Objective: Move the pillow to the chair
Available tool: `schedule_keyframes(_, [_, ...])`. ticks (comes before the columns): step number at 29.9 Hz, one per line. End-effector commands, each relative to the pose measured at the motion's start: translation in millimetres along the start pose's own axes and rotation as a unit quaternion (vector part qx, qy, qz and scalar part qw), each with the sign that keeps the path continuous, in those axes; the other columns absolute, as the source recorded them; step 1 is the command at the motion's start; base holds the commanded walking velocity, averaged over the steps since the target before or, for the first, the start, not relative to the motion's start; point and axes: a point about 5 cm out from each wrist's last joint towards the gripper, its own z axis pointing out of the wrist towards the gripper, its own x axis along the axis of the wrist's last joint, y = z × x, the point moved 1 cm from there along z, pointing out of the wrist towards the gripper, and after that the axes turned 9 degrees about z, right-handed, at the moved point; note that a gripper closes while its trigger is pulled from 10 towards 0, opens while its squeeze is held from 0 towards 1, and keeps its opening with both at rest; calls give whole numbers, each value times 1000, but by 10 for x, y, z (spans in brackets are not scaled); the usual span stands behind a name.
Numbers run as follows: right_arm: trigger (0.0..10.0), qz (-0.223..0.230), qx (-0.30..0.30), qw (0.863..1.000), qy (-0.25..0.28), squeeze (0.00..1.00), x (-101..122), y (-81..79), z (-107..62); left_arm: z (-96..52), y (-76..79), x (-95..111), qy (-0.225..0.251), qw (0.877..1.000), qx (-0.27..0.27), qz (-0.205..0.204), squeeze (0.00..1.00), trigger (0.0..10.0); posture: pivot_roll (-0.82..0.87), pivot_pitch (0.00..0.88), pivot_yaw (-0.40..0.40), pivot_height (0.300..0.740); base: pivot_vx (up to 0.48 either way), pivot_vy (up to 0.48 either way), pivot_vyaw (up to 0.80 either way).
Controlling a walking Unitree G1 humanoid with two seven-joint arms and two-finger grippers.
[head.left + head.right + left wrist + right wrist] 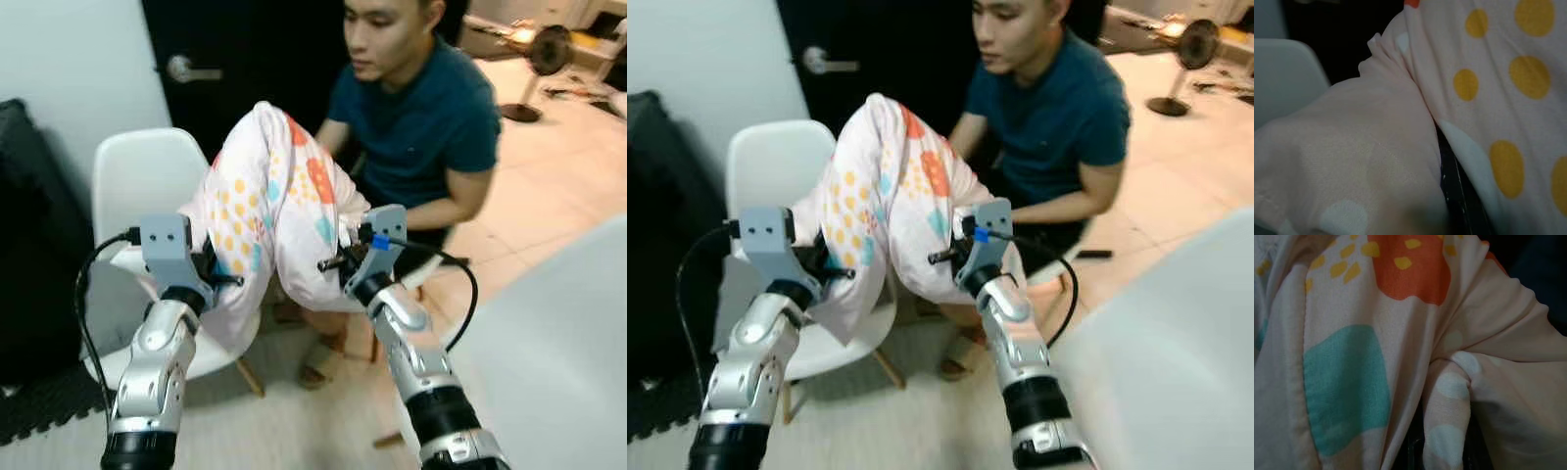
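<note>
The pillow [269, 211], pale pink with yellow dots and orange and teal patches, hangs in the middle of the frame, lifted up between both arms and bunched into a tall peak at the top. The left gripper [217, 269] sits at the pillow's lower left edge, its black fingers buried in the cloth; in the left wrist view a dark finger [1452, 186] runs along a fold with fabric pressed tight on both sides, so the fingers are pinching the pillow. The right gripper [338, 262] is at the pillow's lower right side, and the right wrist view shows a gathered ridge of cloth squeezed between its dark fingers [1413, 450], also a pinch on the fabric. The white chair [137, 181] stands at the left of the frame, just behind and below the pillow, whose lower left part hangs over the seat; whether it rests on the seat I cannot tell. A person [421, 117] in a dark teal shirt sits right behind the pillow in the upper centre, one forearm bent across the lap. A dark door with a silver handle [181, 69] fills the upper left background.
</note>
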Motion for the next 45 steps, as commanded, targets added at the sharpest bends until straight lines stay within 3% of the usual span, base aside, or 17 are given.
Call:
schedule_keyframes(1, [10000,-11,53,999,6,0,33,-225,85,43,156,101,28,999,-39,3,0,10000,76,25,27,740,0,0,-800])
schedule_keyframes(45, [10000,-20,68,997,-12,0,38,-204,54,-32,183,9,14,999,-32,13,0,10000,55,62,-36,740,0,0,-800])
